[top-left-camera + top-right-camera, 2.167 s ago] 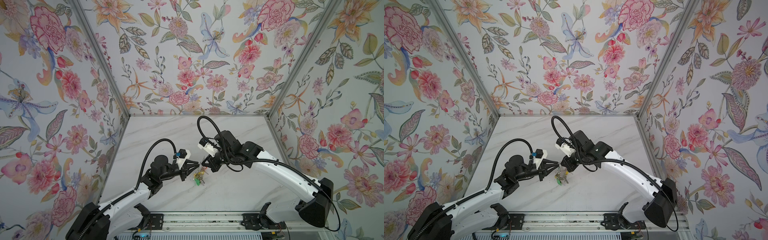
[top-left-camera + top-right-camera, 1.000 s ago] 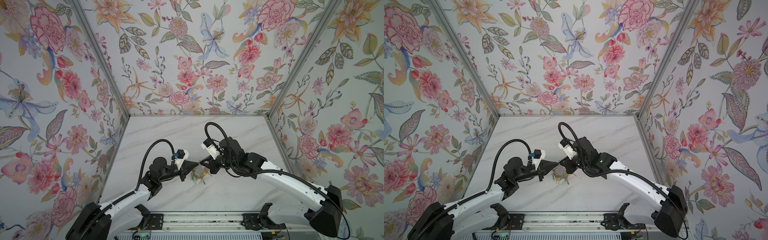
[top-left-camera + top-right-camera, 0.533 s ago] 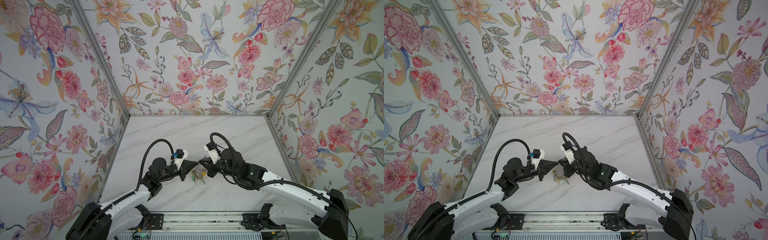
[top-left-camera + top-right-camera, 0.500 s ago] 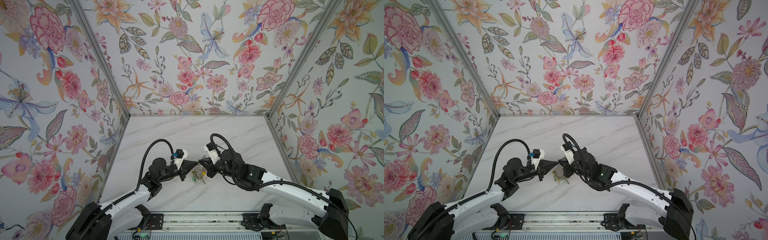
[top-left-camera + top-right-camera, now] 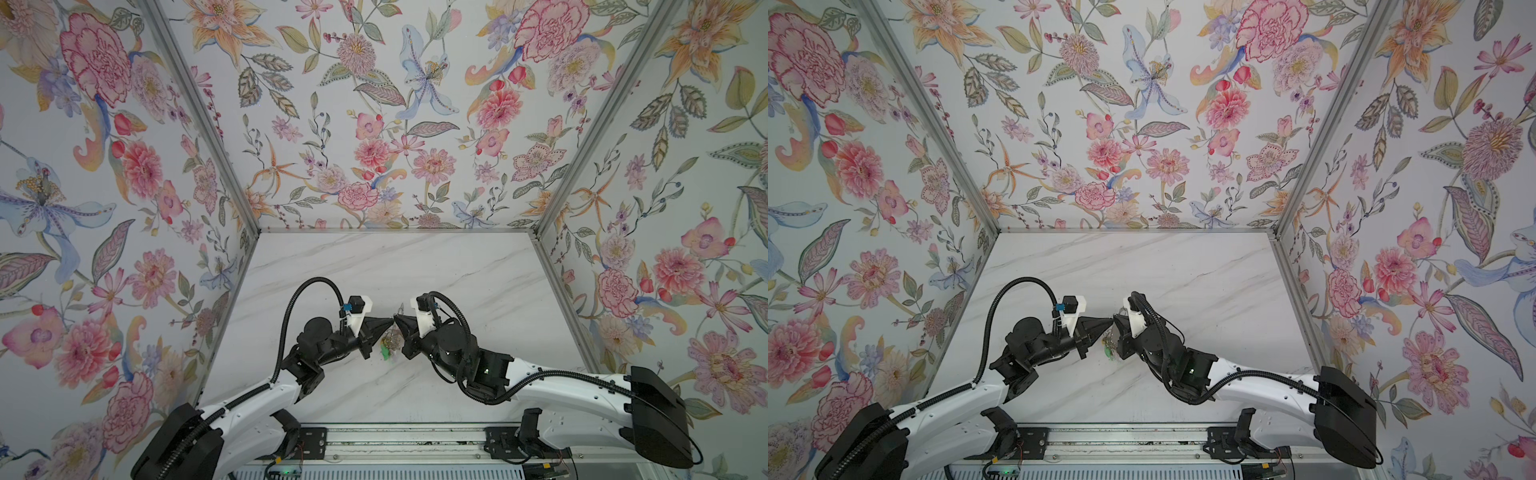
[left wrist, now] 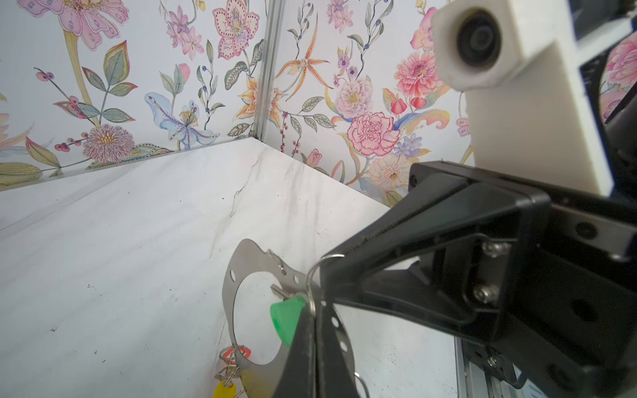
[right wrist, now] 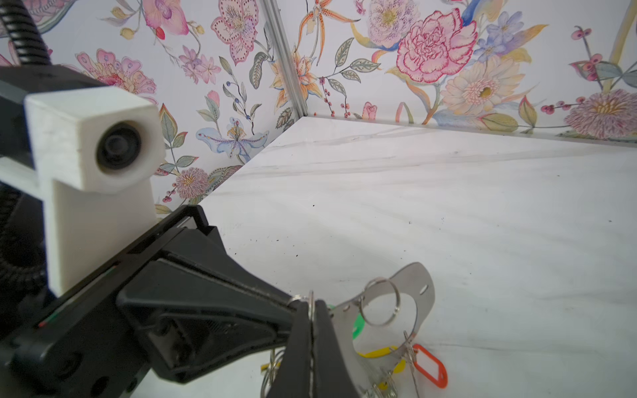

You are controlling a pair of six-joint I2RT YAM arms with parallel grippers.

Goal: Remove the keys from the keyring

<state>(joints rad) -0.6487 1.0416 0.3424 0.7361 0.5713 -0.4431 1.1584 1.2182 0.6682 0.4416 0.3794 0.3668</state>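
Both arms meet near the front middle of the white marbled table (image 5: 419, 270), their black tips almost nose to nose in both top views. The left claw (image 5: 389, 323) reaches in from the left and the right claw (image 5: 399, 323) from the right. Between and just below the tips is the keyring (image 6: 231, 303), a flat grey metal hoop with a big hole in the middle and small holes along its rim. It stands roughly upright, held up by the claws. Whether the tags under it touch the table I cannot tell.

In the left wrist view the left claw is clenched on a thin wire ring in front of the flat hoop, its two fingers (image 6: 300, 351) pressed together over the metal. The right claw comes in from the side there, also clenched, and the thin wire ring (image 6: 319, 263) loops out of its tip right at the rim. In the right wrist view a sliver of that wire shows between the right claw's closed fingers (image 7: 331, 348).

The keys (image 6: 280, 291) are on the keyring. A green tag (image 6: 286, 320) sits in the hoop's hole, just beside the left claw's fingers, with one silvery key at its top. A red-orange tag (image 7: 429, 370) and a yellow tag (image 7: 375, 353) hang from the low part of the rim. A second wire ring (image 7: 381, 305), larger and bare, hangs through the rim near the hoop's upper end.
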